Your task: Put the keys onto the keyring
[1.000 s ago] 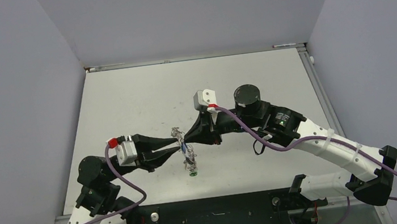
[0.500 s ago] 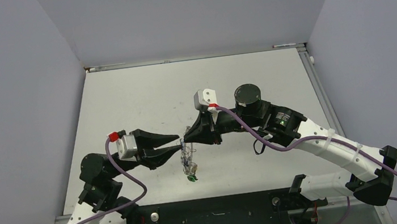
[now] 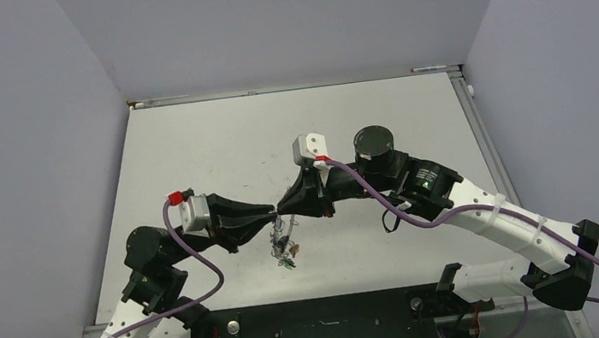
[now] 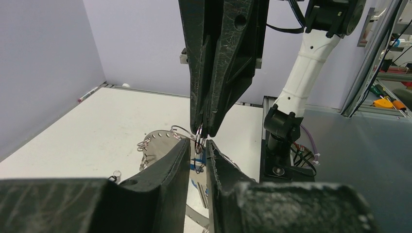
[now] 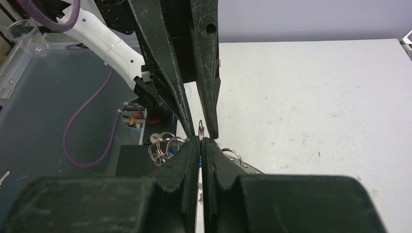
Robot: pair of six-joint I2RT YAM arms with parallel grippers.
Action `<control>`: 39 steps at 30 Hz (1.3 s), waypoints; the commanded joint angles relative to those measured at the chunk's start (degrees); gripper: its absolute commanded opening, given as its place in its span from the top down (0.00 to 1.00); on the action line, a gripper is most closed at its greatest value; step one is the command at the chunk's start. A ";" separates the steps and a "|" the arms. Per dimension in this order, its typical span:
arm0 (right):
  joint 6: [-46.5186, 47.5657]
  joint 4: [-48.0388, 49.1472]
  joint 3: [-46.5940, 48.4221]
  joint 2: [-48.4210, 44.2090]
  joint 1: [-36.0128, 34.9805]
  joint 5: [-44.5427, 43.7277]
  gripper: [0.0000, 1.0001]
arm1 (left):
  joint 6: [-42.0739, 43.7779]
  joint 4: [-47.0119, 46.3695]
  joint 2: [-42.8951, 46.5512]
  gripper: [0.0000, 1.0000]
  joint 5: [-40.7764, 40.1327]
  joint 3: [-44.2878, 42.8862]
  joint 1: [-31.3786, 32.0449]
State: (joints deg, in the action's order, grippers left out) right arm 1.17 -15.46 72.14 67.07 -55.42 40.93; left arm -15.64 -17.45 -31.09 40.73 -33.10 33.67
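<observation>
Over the surface [image 3: 190,148], the right claw [image 3: 282,208] is pinched shut on what looks like the thin edge of the keyring [image 4: 158,143], held aloft. The left claw [image 3: 271,213] is set narrow around a thin wire ring; whether it grips cannot be told. The keys [image 3: 286,252] hang bunched beneath, so the task is judged well along, though the number left cannot be counted. Tangled wire loops [image 5: 163,145] crowd the tips.

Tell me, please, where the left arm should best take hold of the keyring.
I'd grip the keyring by its flat rim, jaws edge-on from the left, opposite the right gripper: it hangs aloft, thin and flat, keys crowding its lower part.
</observation>
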 commanded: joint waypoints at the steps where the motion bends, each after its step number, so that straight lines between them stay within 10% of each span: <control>1: 1.19 5.83 4.08 -0.53 0.06 1.60 0.95 | -1.57 -2.58 -0.43 0.88 -0.04 -0.30 0.08; 13: 1.38 5.65 3.10 -0.70 0.06 2.01 0.93 | 0.40 -1.70 -2.33 1.00 0.72 -1.60 0.08; 25: 7.44 -8.20 7.05 1.00 0.11 -2.72 0.45 | 9.83 11.43 -2.31 1.00 -1.60 -5.99 -0.01; 39: 13.74 -19.22 13.15 8.85 -0.71 -4.68 0.59 | 15.31 19.21 -3.01 1.00 1.13 -8.21 0.06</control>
State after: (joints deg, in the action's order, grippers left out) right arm 12.53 -33.58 82.08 74.78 -55.40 36.69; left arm -1.63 2.87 -34.11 40.40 -38.33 33.67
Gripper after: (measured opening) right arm 0.428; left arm 0.007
